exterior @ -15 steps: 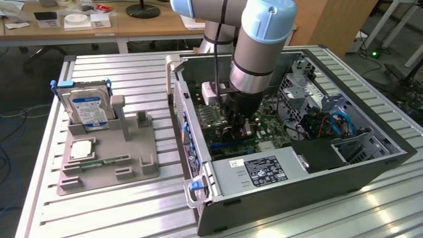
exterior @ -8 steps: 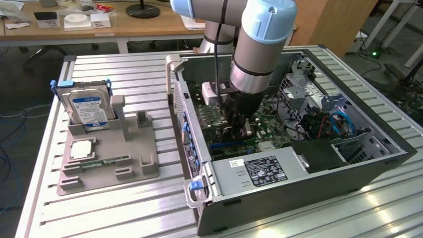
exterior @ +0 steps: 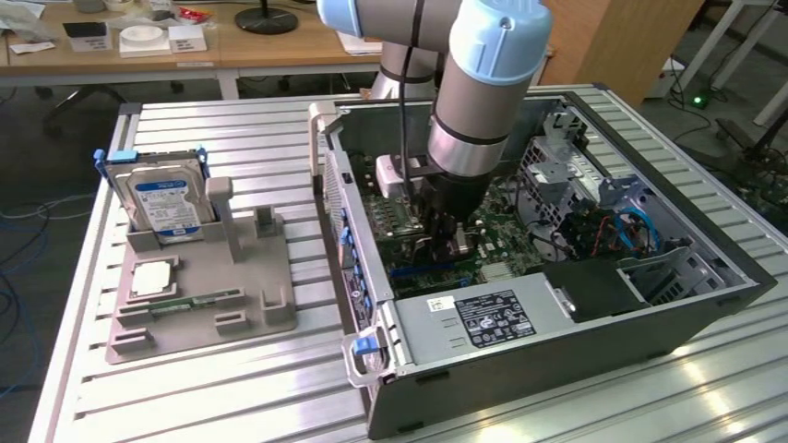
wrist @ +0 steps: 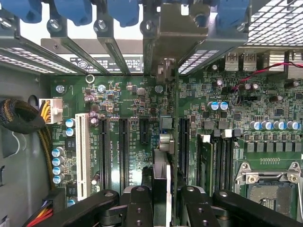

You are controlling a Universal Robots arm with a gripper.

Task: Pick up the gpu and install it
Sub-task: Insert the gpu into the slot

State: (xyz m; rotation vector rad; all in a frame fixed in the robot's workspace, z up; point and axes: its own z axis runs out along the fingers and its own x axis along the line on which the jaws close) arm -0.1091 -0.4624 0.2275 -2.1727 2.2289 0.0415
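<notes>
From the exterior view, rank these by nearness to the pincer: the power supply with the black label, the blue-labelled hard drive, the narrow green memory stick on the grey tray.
1. Silver power supply with black label: inside the case, just in front of the pincer.
2. Narrow green memory stick: lying on the grey tray, toward the exterior view's left.
3. Boxy silver hard drive with blue label: upright at the tray's far-left corner.

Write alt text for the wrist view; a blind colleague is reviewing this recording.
The gripper holds the gpu edge-on above the green motherboard inside the computer case, among black expansion slots. Blue slot clips line the case's rear wall.
</notes>
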